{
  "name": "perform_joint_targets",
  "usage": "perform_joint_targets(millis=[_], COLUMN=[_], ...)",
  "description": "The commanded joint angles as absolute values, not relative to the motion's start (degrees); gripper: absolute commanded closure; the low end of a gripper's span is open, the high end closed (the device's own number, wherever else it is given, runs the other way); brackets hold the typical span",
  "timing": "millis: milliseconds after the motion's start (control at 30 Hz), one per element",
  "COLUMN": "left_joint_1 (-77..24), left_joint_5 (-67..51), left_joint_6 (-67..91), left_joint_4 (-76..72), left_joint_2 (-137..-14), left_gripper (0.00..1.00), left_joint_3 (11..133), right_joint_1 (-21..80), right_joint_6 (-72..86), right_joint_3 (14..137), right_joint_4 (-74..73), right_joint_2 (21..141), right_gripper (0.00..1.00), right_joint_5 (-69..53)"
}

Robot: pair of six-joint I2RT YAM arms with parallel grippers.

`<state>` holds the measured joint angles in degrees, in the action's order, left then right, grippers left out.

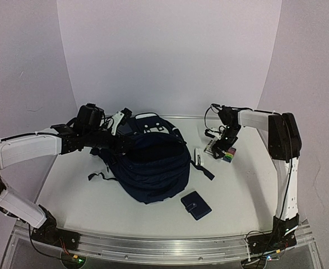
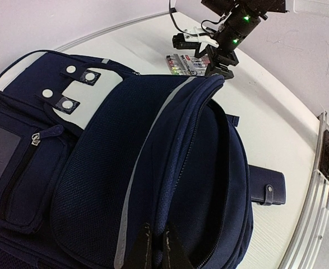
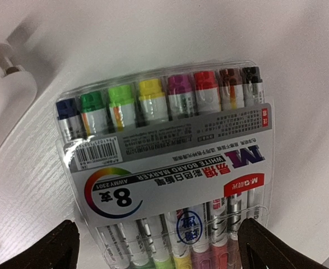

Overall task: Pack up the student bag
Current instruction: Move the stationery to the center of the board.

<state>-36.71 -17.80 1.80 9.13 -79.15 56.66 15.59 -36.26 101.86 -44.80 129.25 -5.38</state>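
right gripper wide open, jaws straddle marker pack directly below; pens' long axis runs between jaws. right arm nearer. student bag mid-table, left of pack. left gripper pinched shut on its rim. count: 1 pack, 8 markers; 1 wallet; 1 bag.

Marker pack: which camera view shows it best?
The right wrist view: the marker pack fills the frame, eight coloured caps and label legible. Top external shows it small, partly covered by the right claw. Left wrist shows only a strip of it beyond the student bag.
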Motion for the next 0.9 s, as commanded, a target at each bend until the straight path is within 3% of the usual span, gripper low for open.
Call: perform_joint_targets(millis=[0,233,333,400,567,867], left_joint_1=[-35.86,-35.68,-35.54,-35.51,-35.35,-35.17], left_joint_5=[-16.07,-15.57,-15.43,-15.39,-15.59,-15.73], left_joint_6=[2.33,2.21,2.2,2.11,2.17,2.11], left_joint_4=[9.27,9.31,9.48,9.44,9.14,9.12], left_joint_2=[-77.4,-76.58,-76.33,-76.29,-76.45,-76.48], left_gripper=[1.0,1.0,1.0,1.0,1.0,1.0], left_joint_3=[58.73,58.38,58.44,58.32,58.11,58.24], right_joint_1=[15.09,15.12,15.11,15.12,15.4,21.97], right_joint_6=[-38.98,-40.17,-40.1,-39.92,-39.77,-40.47], right_joint_3=[103.09,99.3,97.56,96.54,92.67,81.42], right_joint_4=[-47.3,-46.17,-46.14,-46.15,-46.68,-52.83], right_joint_2=[132.84,135.11,134.63,133.87,129.37,121.91], right_gripper=[0.02,0.26,0.43,0.61,0.85,0.86], right_joint_5=[-4.85,-1.44,-3.15,-3.88,-6.93,-16.47])
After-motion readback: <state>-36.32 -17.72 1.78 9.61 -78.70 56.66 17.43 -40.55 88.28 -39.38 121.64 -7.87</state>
